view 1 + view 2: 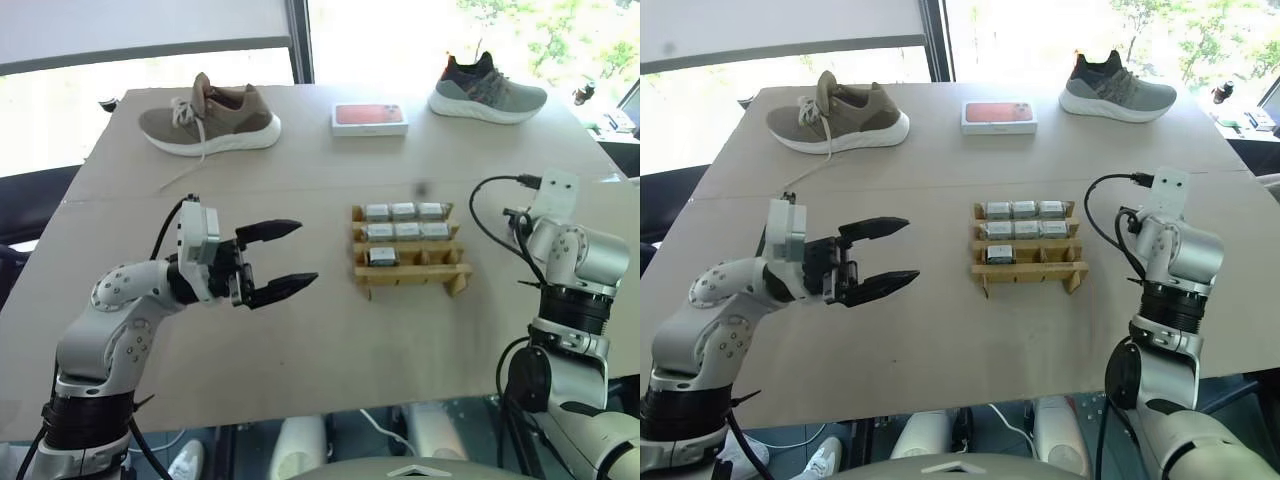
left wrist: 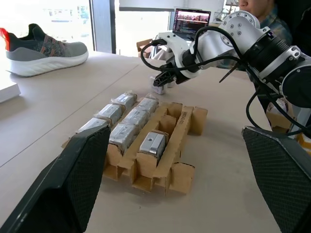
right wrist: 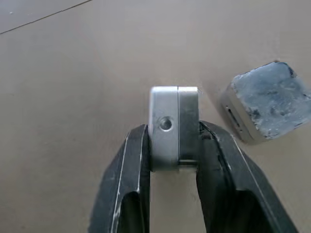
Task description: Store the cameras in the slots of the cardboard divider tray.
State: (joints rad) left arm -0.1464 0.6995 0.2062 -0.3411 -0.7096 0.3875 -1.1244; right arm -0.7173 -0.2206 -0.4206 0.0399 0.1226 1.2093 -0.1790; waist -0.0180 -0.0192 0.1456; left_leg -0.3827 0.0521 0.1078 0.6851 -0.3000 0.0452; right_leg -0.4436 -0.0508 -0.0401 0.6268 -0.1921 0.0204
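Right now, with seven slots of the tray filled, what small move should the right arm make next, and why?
Probably lift the camera straight up off the table. The right pincer is shut on it, a second loose camera lies close beside it, and the cardboard divider tray has two empty front slots waiting.

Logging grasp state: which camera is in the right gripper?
The silver camera pinched between the right gripper fingers; its neighbour lies loose on the table, the others sit in tray slots.
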